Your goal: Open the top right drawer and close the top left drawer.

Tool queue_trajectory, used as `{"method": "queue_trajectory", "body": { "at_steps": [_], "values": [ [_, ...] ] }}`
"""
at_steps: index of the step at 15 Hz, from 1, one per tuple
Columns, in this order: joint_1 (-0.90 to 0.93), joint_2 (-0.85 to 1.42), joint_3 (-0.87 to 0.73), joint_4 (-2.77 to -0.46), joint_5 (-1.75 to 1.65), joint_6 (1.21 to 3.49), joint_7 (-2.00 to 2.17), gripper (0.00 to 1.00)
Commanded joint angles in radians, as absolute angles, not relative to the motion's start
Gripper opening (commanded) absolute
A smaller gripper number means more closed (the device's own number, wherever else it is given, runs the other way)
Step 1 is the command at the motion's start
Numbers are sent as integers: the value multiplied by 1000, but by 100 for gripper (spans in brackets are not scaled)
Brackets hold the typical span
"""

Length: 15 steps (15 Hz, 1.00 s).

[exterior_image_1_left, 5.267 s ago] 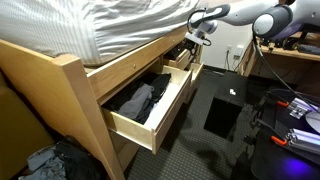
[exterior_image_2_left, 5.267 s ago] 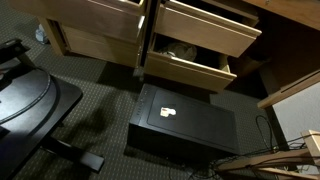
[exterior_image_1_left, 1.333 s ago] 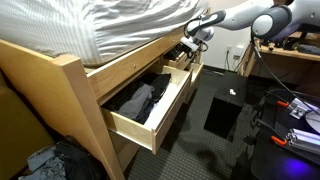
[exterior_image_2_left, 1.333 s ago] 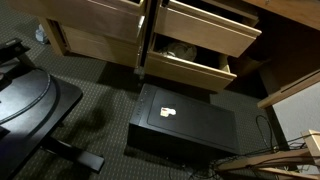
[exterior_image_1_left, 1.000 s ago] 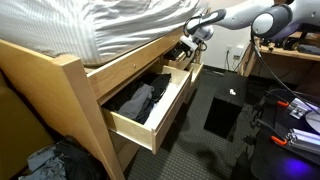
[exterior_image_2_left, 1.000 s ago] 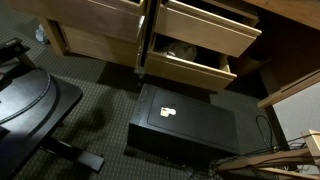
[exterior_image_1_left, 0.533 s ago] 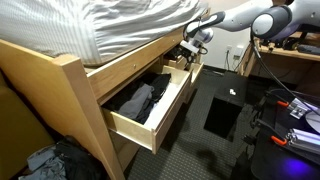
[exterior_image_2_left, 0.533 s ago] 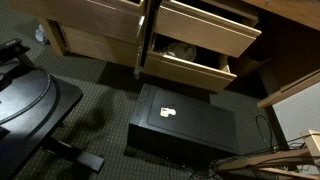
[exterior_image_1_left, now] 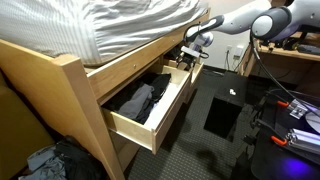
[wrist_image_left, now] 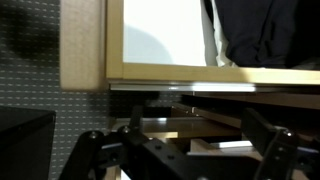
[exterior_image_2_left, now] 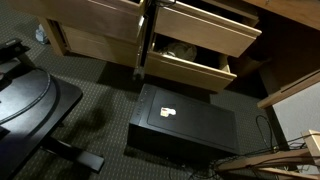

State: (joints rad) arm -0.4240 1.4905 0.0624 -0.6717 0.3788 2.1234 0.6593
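Here's the black Robotiq gripper, fingers spread wide in the wrist view and clamped on nothing I can see. It is poised right at the top right drawer, the smaller light pine one with orange-brown inner sides, just beneath it. That drawer looks part-way out, so I'd call the opening not finished. Farther from the tool along the bed frame, the top left drawer, wide pine with a thick plain front, stands pulled right out. Dark grey and black clothes are heaped inside, and closing it is all left to do. Room is tight up close: the pine bed rail runs just beside the gripper. Farther out, a flat black case lies on the floor before the drawers, apart from both fronts.
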Motion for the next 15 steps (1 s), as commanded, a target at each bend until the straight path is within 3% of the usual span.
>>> {"method": "queue_trajectory", "body": {
  "at_steps": [1, 15],
  "values": [
    [-418, 1460, 60, -675, 377, 2233, 618, 100],
    [-407, 1445, 54, -634, 374, 2314, 678, 100]
  ]
}}
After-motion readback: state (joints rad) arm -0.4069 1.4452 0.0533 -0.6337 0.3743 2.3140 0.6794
